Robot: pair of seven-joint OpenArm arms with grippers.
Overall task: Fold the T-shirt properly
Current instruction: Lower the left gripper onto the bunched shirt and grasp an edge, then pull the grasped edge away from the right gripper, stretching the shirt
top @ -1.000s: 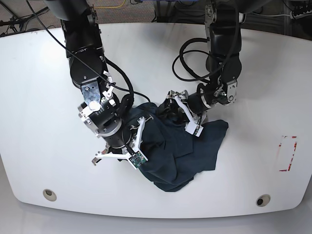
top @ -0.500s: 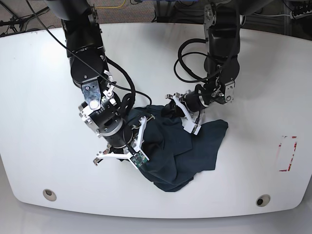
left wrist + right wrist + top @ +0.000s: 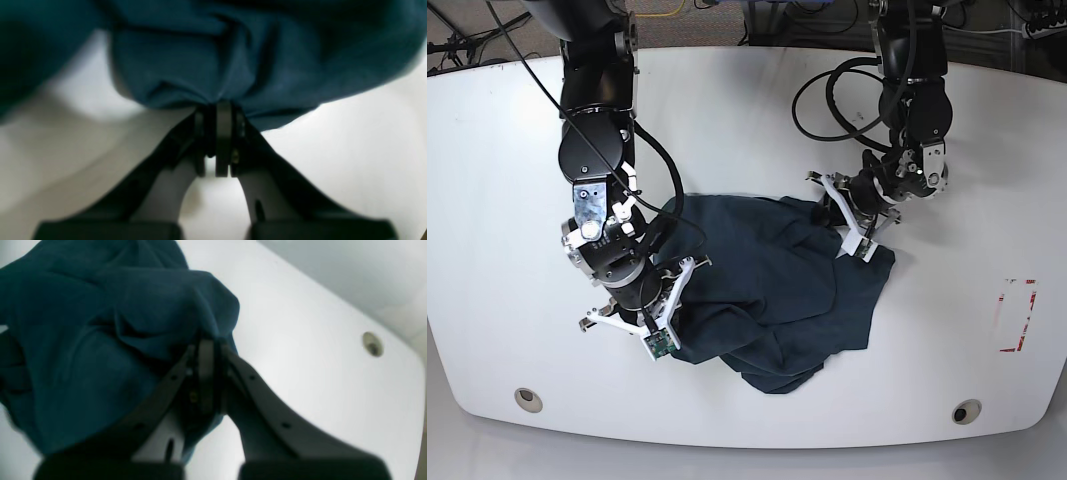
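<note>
The dark navy T-shirt [image 3: 767,290] lies crumpled in a wrinkly heap at the middle of the white table [image 3: 507,200]. My left gripper [image 3: 839,213] is at the shirt's upper right edge. In the left wrist view it [image 3: 218,108] is shut on a bunched fold of the T-shirt [image 3: 186,63], raised a little off the table. My right gripper [image 3: 677,285] is at the shirt's left edge. In the right wrist view it [image 3: 208,345] is shut on a fold of the T-shirt [image 3: 100,340]. The collar and sleeves are hidden in the folds.
Black cables [image 3: 827,100] loop behind the left arm. A red-marked patch [image 3: 1017,315] sits near the table's right edge. Round holes [image 3: 527,398] [image 3: 967,411] lie near the front edge, one of them [image 3: 372,344] showing in the right wrist view.
The two grippers have drawn apart, the right one leftward and the left one rightward. The shirt held between them has spread wider across the table.
</note>
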